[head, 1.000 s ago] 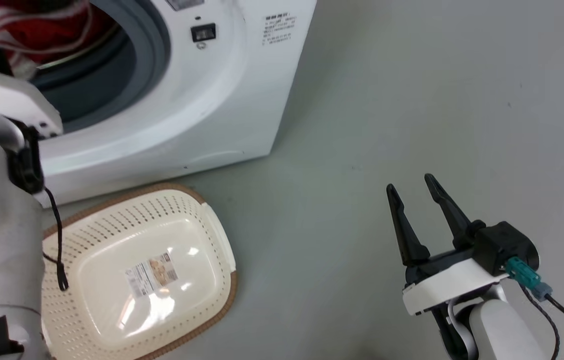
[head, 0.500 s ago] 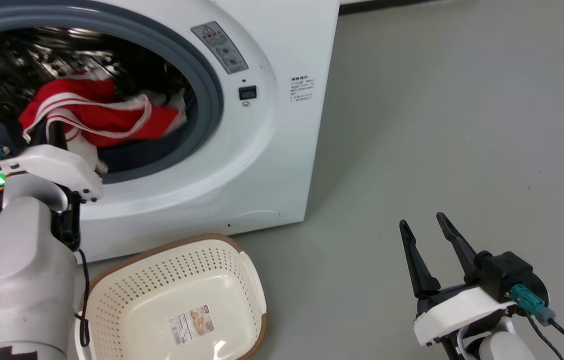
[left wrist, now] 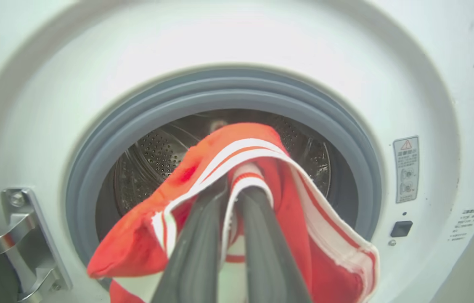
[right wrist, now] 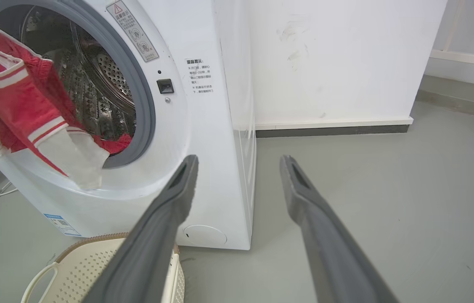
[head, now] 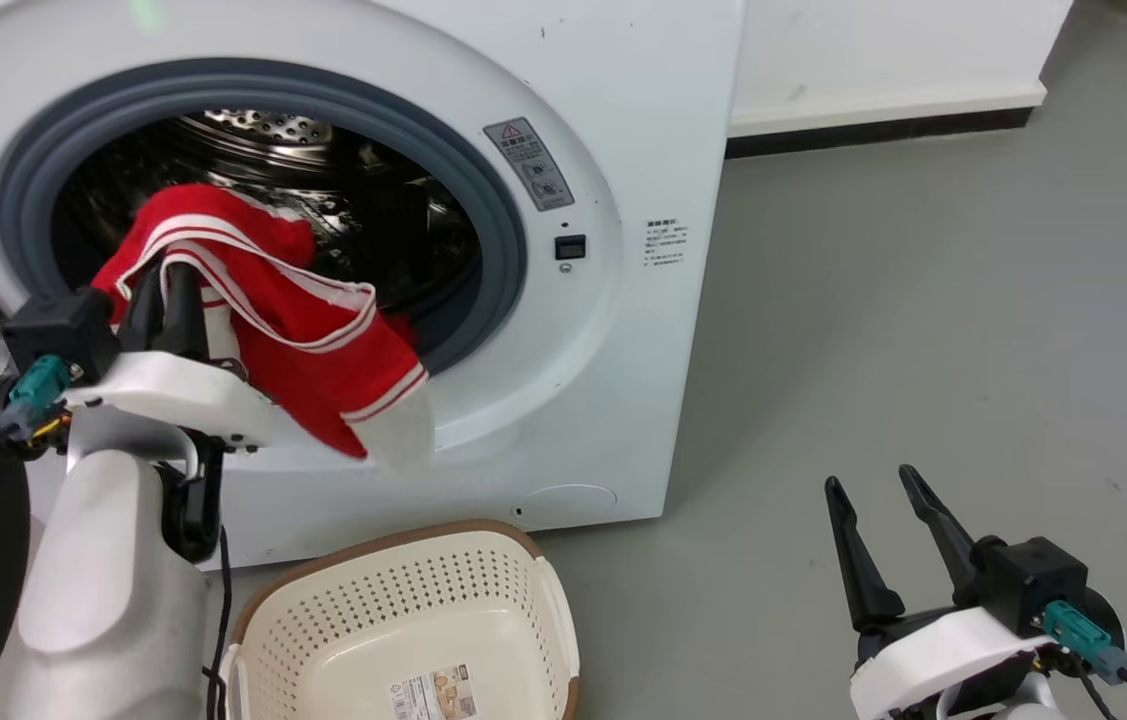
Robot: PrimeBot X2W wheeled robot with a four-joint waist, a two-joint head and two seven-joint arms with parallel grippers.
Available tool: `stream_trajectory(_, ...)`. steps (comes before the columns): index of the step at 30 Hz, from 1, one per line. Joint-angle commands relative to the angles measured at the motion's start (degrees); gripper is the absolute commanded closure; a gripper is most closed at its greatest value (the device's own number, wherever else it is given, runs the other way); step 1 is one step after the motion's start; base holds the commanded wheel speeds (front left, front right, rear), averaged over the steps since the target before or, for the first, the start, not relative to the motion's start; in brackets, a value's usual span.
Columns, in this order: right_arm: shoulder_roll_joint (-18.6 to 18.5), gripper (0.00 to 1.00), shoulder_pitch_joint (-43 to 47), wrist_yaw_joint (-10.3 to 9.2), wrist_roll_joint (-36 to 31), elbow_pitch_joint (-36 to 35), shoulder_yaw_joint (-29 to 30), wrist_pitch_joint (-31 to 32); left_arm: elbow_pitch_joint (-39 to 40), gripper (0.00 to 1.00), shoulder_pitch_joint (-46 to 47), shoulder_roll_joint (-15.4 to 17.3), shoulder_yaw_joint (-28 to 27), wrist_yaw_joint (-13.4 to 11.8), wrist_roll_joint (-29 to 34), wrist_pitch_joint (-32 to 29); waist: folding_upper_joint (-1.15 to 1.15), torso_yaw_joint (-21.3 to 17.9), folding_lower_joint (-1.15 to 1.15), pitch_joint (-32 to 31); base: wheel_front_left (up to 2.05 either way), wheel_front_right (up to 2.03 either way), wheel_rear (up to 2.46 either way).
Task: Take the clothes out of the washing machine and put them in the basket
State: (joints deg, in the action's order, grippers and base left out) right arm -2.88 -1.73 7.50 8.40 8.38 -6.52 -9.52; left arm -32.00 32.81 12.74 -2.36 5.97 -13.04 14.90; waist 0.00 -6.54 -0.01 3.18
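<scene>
While the washing machine [head: 623, 100] is standing on the grey floor [head: 923, 300] with its round port facing the robot, its grey rubber ring [head: 513, 250] is framing the perforated steel drum [head: 263, 125] behind it. A white wall [head: 873, 50] is running behind the machine to its right.

Just in front of the machine, below the port, the basket [head: 403, 610] is sitting upright on the floor, its smooth bottom showing a paper label [head: 433, 692]; in the right wrist view the basket [right wrist: 77, 269] is peeking in at the lower left.

The clothes [head: 323, 350] are hanging half out of the port, draping over the left tool [head: 166, 290] and spilling across the lower lip of the ring. One white-trimmed end is dangling in front of the machine's white face, above the basket and apart from it, while a red part is trailing back inside the ring, as the right wrist view of the clothes [right wrist: 30, 101] is showing.

In the left wrist view the left tool [left wrist: 233, 189] is pinching narrowly on the clothes [left wrist: 136, 248], a striped band running between its two fingers.

Well apart from the machine, the right tool [head: 870, 480] is hovering over bare floor, its fingers spreading wide and holding nothing.
</scene>
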Motion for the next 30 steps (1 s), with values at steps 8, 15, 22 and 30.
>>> stream_trajectory(8,0.01,0.0,2.25,-0.02,-0.39,-1.89,0.87,1.08,19.72,1.0,-10.86,-2.17,1.22,-2.34,-0.43,-4.58,0.0,2.54,0.01,-1.48,0.0,0.0,0.0)
stream_trajectory(15,0.02,0.0,2.53,-0.02,-0.97,-3.01,1.33,1.97,36.41,1.0,-23.87,-4.59,2.86,-5.22,0.06,-9.5,0.0,4.25,0.01,-0.94,0.0,0.0,0.0)
stream_trajectory(22,0.02,0.0,1.89,-0.02,-1.5,-4.04,0.69,2.69,39.37,1.0,-35.21,-7.45,5.45,-7.69,-1.28,-11.16,0.0,5.13,0.01,0.91,0.0,0.0,0.0)
stream_trajectory(30,0.02,0.0,-0.56,-0.02,-1.96,-5.55,-0.04,3.05,26.51,1.0,-34.79,-9.02,7.42,-8.32,-4.08,-6.01,0.0,4.86,0.01,7.18,0.0,0.0,0.0)
